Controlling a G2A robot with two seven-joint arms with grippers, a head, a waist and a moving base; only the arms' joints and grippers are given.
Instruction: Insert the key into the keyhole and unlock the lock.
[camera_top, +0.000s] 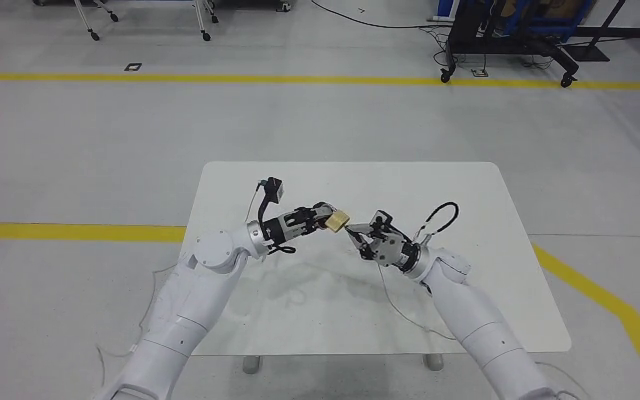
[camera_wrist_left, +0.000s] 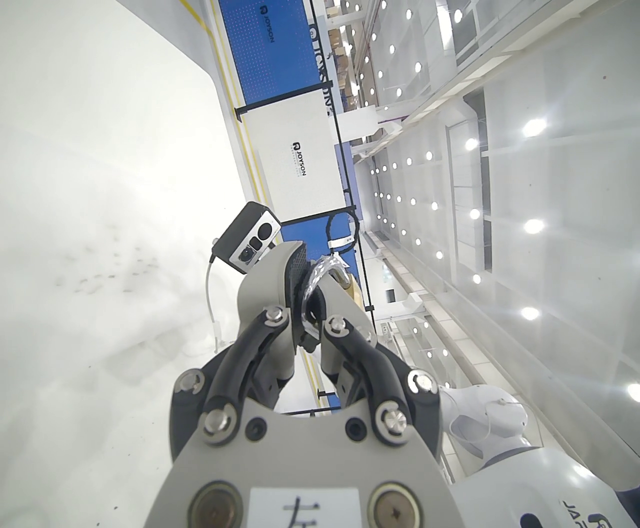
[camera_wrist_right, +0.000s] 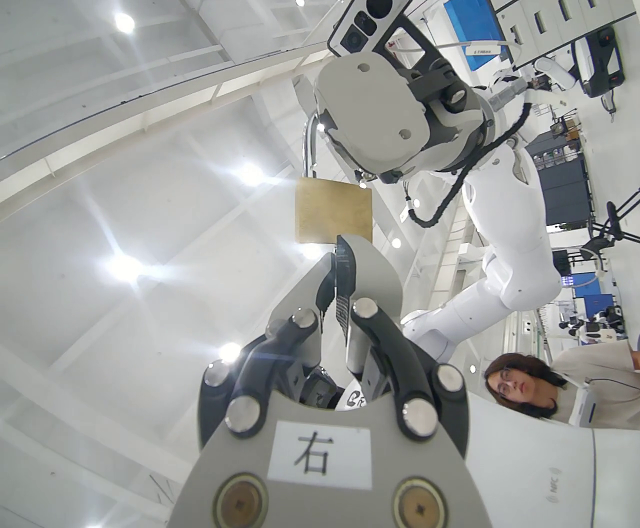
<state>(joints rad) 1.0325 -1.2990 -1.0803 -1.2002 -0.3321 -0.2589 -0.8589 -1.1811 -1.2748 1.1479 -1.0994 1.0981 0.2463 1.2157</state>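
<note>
The left end effector (camera_wrist_left: 311, 280) is clenched on the shackle (camera_wrist_right: 306, 145) of the lock (camera_wrist_right: 334, 212), holding it in the air above the tabletop (camera_top: 450, 200) with the brass body pointing toward the right end effector (camera_wrist_right: 337, 255). That one is clenched too, its tips touching the body's underside (the key, presumably pinched between the pads, is hidden). The risk is misalignment: a key slightly off the keyhole's axis would jam on the face and push the lock, which could pivot on its shackle. A hard twist could make the key slip in the pads.
</note>
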